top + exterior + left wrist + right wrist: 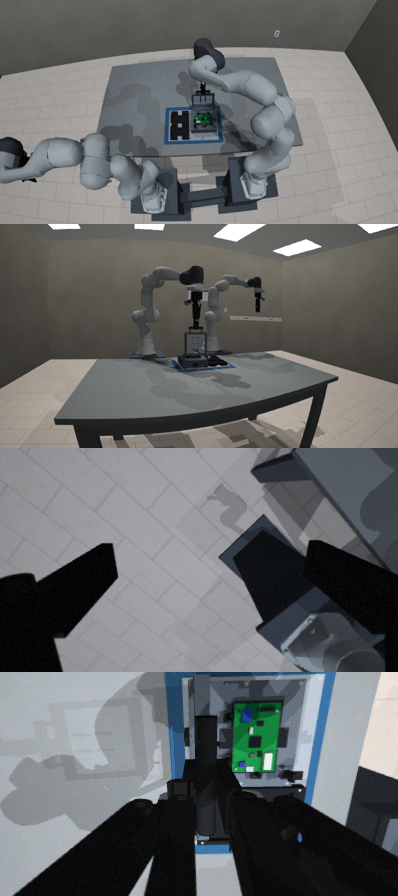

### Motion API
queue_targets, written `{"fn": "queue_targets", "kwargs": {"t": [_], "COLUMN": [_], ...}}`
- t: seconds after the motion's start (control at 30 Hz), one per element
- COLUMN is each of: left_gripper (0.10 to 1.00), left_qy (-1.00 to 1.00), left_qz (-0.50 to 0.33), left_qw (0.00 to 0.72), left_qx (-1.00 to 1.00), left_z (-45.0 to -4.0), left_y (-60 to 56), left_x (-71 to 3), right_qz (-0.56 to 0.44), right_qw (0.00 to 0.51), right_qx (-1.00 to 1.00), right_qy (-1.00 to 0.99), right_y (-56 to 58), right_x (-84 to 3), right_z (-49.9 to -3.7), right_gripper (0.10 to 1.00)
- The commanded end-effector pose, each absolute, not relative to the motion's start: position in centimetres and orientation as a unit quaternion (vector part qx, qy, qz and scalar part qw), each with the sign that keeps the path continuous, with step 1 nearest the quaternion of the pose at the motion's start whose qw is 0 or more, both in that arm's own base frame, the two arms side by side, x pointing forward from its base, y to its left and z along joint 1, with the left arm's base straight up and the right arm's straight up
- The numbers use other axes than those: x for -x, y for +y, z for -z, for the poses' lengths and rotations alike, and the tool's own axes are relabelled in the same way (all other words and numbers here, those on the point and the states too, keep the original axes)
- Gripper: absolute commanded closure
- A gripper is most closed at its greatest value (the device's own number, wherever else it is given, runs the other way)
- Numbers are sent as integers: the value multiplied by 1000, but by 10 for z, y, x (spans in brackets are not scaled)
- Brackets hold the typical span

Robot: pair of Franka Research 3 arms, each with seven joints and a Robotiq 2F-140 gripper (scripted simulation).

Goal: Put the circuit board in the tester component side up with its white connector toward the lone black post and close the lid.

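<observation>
The green circuit board (203,118) (255,742) lies component side up in the grey tester (203,130) (192,361). Its white connector (268,761) is at the end nearer the lone black post (294,776). Whether the pins pass through the holes cannot be told. The tester's lid (203,94) (191,347) stands open, nearly upright. My right gripper (205,775) (195,327) is shut on the lid's bar handle (207,92). My left gripper (210,559) (257,311) is open and empty, far from the table. The black tray (179,133) holds no board.
The plate (194,142) with a blue rim bears the tester and the tray side by side on the grey table (139,105). My right arm reaches over the table's right part. Both arm pedestals stand beyond the table's near edge in the top view.
</observation>
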State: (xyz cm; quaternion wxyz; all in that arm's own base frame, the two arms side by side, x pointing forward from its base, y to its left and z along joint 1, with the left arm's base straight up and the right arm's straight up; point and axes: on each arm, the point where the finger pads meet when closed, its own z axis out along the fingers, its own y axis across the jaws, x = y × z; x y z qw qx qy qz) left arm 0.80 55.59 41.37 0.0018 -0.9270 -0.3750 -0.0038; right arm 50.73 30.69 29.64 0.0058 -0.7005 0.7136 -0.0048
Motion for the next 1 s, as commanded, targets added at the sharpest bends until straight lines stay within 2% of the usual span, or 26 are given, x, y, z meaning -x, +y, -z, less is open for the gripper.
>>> {"fn": "queue_targets", "kwargs": {"t": [0.0,0.97], "left_gripper": [98,98], "left_qy": [-375,-375], "left_qz": [4,4], "left_qw": [2,2], "left_qx": [927,927], "left_z": [-414,-414], "left_y": [556,556], "left_x": [-8,-8], "right_qz": [0,0], "right_qw": [0,0], "right_qx": [703,703], "right_qy": [712,712], "right_y": [307,308], "right_x": [-498,-457], "right_z": [-293,-283], "right_gripper": [908,908]}}
